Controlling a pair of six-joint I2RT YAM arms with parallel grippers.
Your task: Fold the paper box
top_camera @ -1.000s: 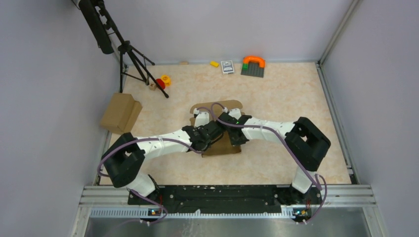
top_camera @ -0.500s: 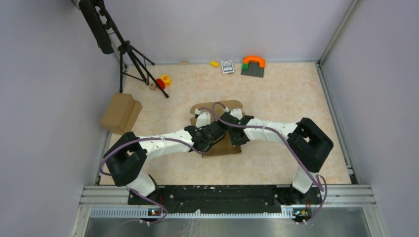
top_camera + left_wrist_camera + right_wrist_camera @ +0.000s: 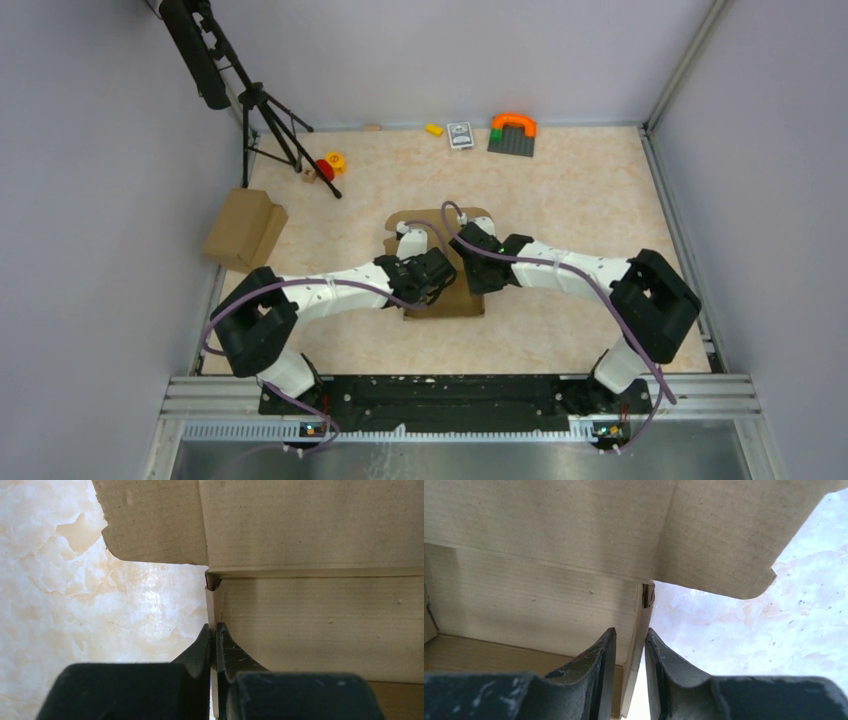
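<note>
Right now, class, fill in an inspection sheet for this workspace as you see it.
Surface: marbled beige tabletop, flat.
Job's things: paper box part-folded, side walls up, centre.
Clutter: stepped brown carton left; toy blocks, card pack at far edge.
Fingers: left fingers shut on one box wall; right fingers open astride the opposite wall.
Cables: purple cables along both arms.
Surroundings: tripod far left; grey walls.

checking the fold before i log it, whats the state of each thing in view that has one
paper box: partly folded, side walls raised, top open
left gripper: shut on the edge of the box's left side wall
right gripper: open, fingers astride the right side wall, not pinching it
stepped brown carton: closed, sitting at the table's left edge
tripod: standing, legs spread
</note>
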